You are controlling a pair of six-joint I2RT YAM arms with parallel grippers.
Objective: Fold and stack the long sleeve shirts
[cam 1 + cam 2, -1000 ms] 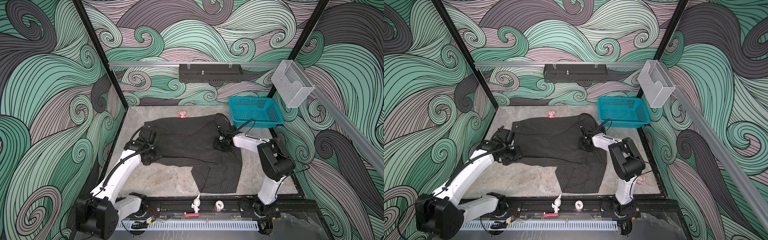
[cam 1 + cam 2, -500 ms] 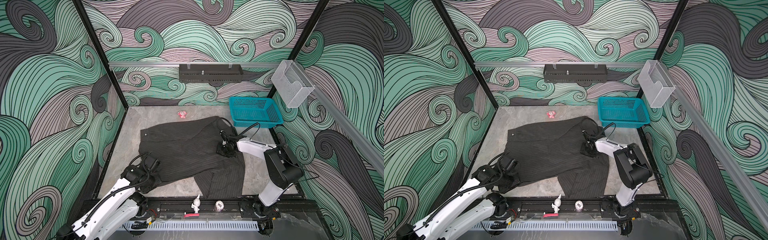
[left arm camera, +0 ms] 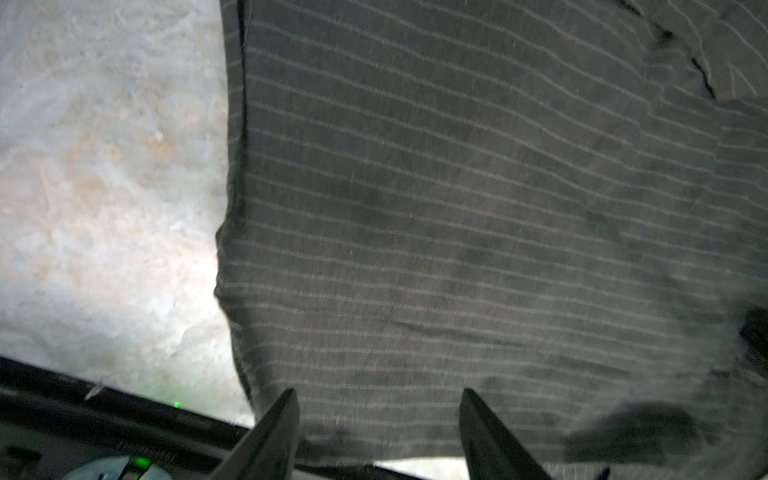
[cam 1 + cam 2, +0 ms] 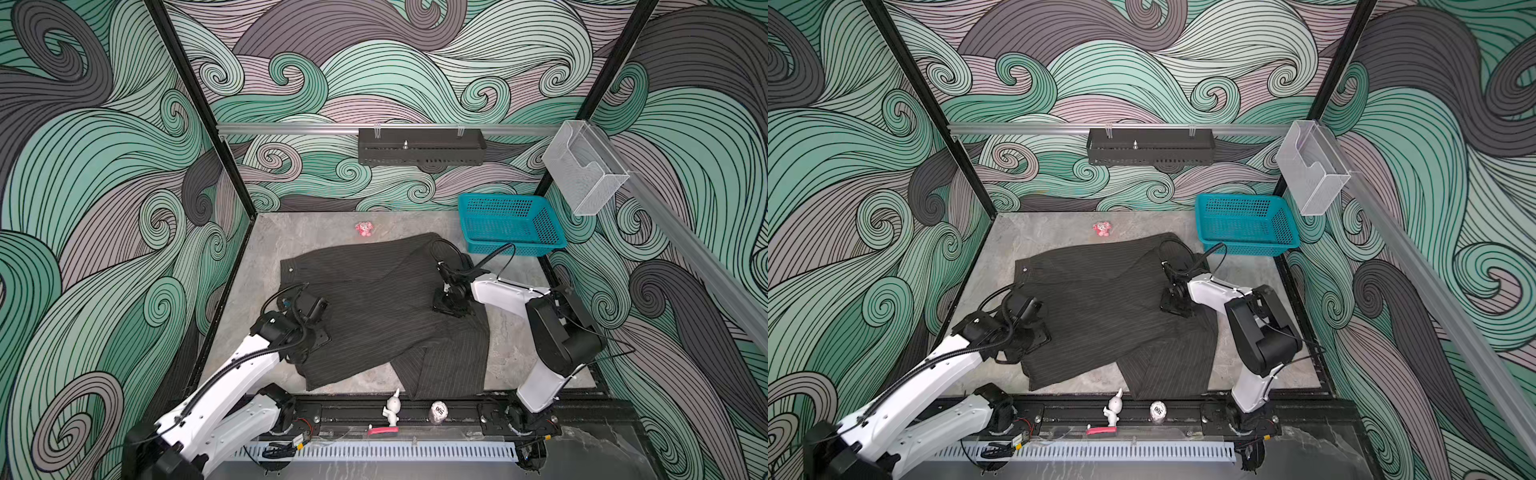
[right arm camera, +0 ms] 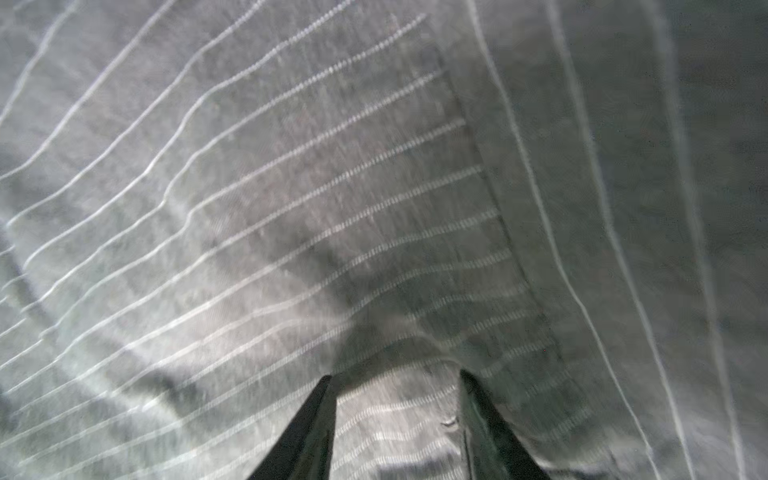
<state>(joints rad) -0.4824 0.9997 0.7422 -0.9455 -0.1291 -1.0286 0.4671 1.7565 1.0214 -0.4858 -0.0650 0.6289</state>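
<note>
Now the shirt [image 4: 374, 307] lies at a slant, near-left to far-right. The left gripper [image 3: 378, 392] has released it, jaws wide; the right gripper [image 5: 395, 374] is half-spread, hold unclear.

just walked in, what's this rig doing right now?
Both arms are on one dark pinstriped shirt, spread mostly flat on the table, one sleeve angled toward the near edge. The left gripper is open over the shirt's near-left edge, holding nothing. The right gripper sits on the shirt's right side with cloth bunched between its jaws; whether it grips is unclear. No neat fold yet, and the teal basket looks empty.
</note>
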